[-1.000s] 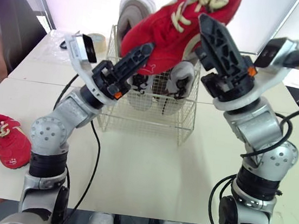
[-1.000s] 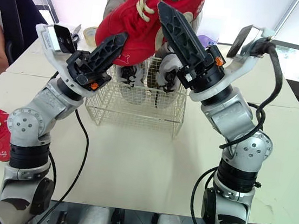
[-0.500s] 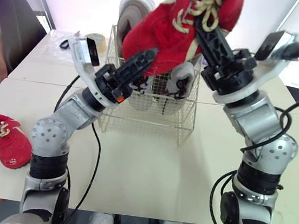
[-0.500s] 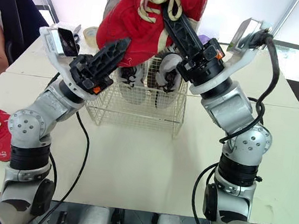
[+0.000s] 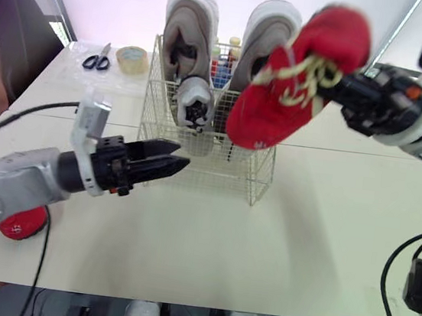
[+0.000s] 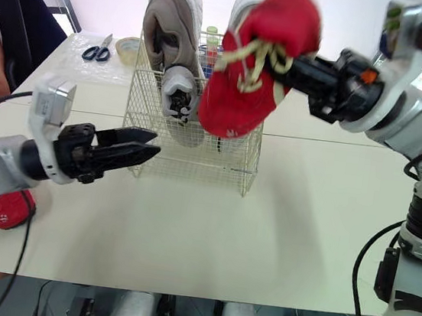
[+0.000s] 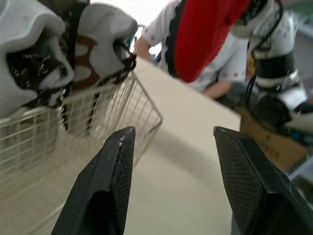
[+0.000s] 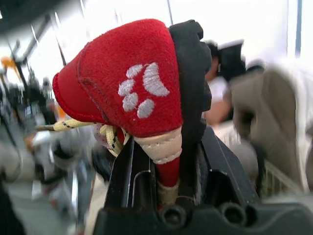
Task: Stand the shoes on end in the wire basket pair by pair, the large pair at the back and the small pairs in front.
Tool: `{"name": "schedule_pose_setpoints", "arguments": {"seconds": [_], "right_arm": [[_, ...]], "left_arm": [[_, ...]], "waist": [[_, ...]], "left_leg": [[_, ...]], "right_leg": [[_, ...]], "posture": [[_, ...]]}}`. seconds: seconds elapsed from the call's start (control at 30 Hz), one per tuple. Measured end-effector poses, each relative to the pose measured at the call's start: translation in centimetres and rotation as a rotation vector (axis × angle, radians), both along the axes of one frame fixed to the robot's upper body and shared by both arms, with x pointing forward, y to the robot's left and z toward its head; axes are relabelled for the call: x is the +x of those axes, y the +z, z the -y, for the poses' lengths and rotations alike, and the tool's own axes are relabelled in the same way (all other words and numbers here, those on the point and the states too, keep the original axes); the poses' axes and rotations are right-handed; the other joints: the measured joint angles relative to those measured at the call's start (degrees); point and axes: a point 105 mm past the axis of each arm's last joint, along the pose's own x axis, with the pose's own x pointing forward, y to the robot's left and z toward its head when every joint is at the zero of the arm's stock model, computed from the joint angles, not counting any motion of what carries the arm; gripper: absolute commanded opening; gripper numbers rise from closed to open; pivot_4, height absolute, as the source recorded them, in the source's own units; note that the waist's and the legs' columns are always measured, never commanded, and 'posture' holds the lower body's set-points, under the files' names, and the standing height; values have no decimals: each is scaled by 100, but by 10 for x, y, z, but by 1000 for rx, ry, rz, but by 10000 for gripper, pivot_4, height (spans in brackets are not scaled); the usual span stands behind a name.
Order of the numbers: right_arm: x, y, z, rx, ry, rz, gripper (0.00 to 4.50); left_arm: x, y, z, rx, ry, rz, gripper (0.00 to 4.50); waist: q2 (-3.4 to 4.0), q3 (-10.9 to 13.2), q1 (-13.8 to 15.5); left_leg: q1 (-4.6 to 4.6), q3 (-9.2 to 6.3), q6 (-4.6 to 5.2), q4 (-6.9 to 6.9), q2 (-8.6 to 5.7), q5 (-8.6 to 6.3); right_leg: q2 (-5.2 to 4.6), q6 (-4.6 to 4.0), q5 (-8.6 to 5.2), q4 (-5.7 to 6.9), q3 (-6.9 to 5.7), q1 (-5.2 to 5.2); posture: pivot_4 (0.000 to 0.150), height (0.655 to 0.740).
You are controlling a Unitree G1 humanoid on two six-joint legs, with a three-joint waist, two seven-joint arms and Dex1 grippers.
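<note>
On the table, the wire basket (image 5: pixel 248 179) holds the large grey pair (image 5: pixel 187 24) upright at its back. Raised near its right side, the red shoe (image 5: pixel 297 84) hangs heel-pinched in the right gripper (image 8: pixel 166 161). The left gripper (image 5: pixel 174 157), jaws spread, sits low beside the basket.

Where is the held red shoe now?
In the eye views, the red shoe hangs in the right gripper, near the right side of the wire basket.

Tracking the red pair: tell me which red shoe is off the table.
The red shoe in the right gripper, aloft by the wire basket; the other red shoe lies on the table.
</note>
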Motion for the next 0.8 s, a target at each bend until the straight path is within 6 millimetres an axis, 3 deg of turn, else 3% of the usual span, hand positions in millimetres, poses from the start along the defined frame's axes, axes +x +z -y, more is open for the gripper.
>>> {"name": "schedule_pose_setpoints", "arguments": {"seconds": [0.33,0.73,0.77,0.8], "right_arm": [[28,-43,-2,-160,-26,80,4108],[41,-83,0,-216,1,14,4108],[41,-86,0,-218,-2,10,14396],[42,-89,1,-218,-4,-2,18516]], "left_arm": [[5,-1,-21,4,59,-28,25916],[4,2,-29,19,81,-44,25916],[5,2,-29,19,84,-46,26400],[5,1,-29,20,86,-47,26400]], "waist": [[2,1,45],[2,2,33],[2,2,33],[1,1,33]], "left_leg": [[-38,4,-3,0,-2,2],[-41,5,-5,0,-2,3],[-41,5,-6,0,-2,3],[-41,5,-7,0,-2,4]], "right_leg": [[1,-2,3,1,-1,-33],[1,-1,3,2,-2,-35],[1,-1,3,2,-2,-35],[2,-1,3,3,-2,-35]], "posture": [[1500,7357],[1500,7357],[1500,7357],[1500,7357]]}}
